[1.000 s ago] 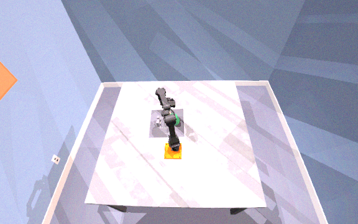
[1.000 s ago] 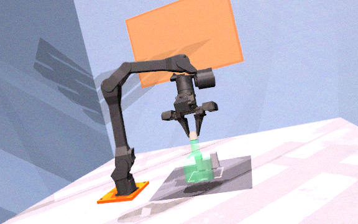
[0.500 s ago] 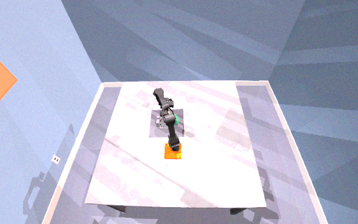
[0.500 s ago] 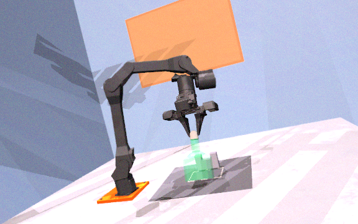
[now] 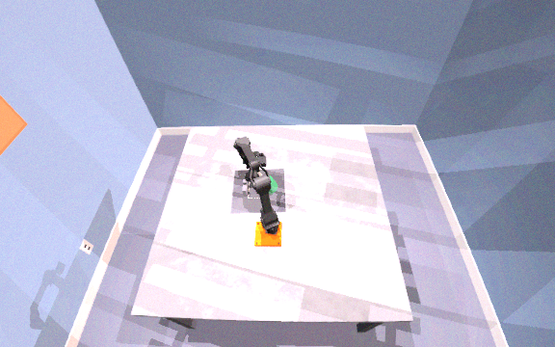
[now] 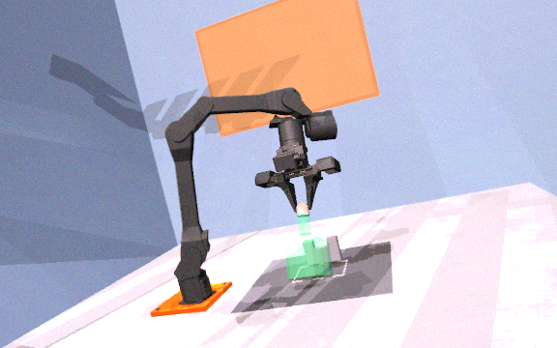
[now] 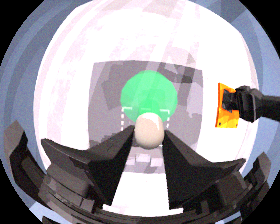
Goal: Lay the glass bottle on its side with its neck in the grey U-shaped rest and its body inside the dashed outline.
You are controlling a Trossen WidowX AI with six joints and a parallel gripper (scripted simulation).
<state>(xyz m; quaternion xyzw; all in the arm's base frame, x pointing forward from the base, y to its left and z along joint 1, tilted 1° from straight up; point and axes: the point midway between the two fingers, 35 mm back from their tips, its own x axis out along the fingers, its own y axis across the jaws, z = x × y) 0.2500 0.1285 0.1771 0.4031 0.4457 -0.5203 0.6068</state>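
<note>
The gripper's [image 5: 259, 174] [image 6: 303, 208] [image 7: 149, 132] jaws are closed on the pale stopper [image 6: 303, 209] [image 7: 149, 131] of the glass bottle [image 5: 273, 185] [image 6: 308, 258] [image 7: 149, 95]. Below them, the exterior view shows the neck and wide body, which the top view largely hides behind the arm. There the bottle stands near upright, its long axis leaning slightly, stopper toward 11 o'clock. In the wrist view the body spreads toward 12 o'clock from the stopper, partly overlapping the dashed outline [image 5: 253, 198] [image 6: 345, 269] [image 7: 123, 120]. The glass is see-through green, with a faceted look. Whether its base touches the dark mat [image 5: 239, 204] [image 6: 370, 280] [image 7: 103, 100], I cannot tell. Farther out, the wrist view puts the grey rest [image 5: 245, 185] [image 6: 335, 247] [image 7: 148, 160] at 6 o'clock and the orange base plate [image 5: 260, 238] [image 6: 162, 310] [image 7: 221, 120] near 3 o'clock.
</note>
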